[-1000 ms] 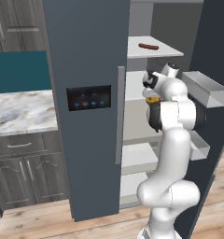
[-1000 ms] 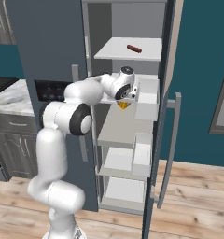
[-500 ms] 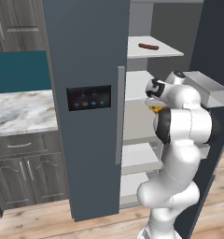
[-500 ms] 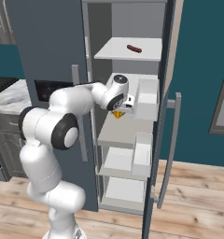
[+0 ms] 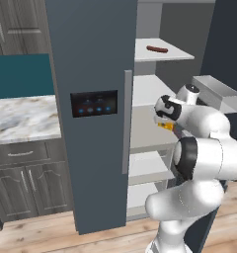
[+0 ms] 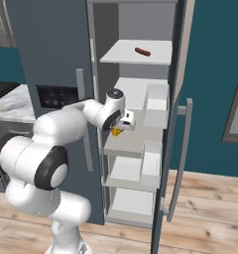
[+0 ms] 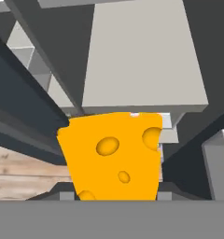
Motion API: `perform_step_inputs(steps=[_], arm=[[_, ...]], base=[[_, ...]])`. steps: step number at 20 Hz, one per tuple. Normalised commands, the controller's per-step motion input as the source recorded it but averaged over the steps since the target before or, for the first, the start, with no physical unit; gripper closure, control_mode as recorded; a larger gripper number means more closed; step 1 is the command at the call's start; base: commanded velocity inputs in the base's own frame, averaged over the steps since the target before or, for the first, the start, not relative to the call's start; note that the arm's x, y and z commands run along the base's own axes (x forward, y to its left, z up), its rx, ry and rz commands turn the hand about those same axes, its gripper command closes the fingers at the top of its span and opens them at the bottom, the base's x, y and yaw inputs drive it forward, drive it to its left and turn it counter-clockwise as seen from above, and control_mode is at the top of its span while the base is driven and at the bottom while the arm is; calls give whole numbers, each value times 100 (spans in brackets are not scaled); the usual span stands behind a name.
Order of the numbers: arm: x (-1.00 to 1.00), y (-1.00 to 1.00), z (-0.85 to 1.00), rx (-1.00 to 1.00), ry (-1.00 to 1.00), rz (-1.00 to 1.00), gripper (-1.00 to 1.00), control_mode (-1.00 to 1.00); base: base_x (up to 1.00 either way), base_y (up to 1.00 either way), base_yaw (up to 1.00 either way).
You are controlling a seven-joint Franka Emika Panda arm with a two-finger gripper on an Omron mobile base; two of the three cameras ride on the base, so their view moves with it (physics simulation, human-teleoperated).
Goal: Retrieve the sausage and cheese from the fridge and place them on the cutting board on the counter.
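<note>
Kitchen of dark cabinets and teal wall: a white robot arm reaches into the open right side of the fridge (image 5: pixel 91 74), the landmark for all that follows. Nearest the camera, just outside the fridge's middle shelf, the end effector (image 6: pixel 120 128) carries the cheese (image 7: pixel 111 154). In the hand view the yellow wedge sits right against the lens with grey shelf edges behind it, and it shows as a small orange spot under the wrist in both base views. The fingers themselves are hidden by the wedge, so how far apart they stand cannot be read; the cheese hanging clear of the shelf suggests they are clamped on it.

The step in hand looks to be the carrying out of the cheese, the first of two fetches. The next move likely calls for drawing the wedge clear of the shelves and the open door (image 6: pixel 183 74) without knocking either, then turning left toward the counter (image 5: pixel 21 116), which runs beside the fridge's closed left door. A cutting board is not to be made out from here.

Farther in, on the fridge's top shelf, the sausage (image 5: pixel 157 49) lies untouched, awaiting its own trip.

The count: one cheese, one sausage, one fridge with two doors, one open and one closed, one stretch of counter.
</note>
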Motion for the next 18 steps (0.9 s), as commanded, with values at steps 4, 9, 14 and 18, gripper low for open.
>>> perform_step_inputs(steps=[4, 9, 14, 18], arm=[[-63, 30, -9, -3, 0, -4, 100, -100], [-54, 28, -1, 0, 0, -7, 100, -100], [-55, 30, -5, 0, 0, -4, 100, -100], [-47, 22, -1, 0, 0, -3, 100, -100]], base=[[0, 0, 0], [0, 0, 0], [0, 0, 0], [0, 0, 0]])
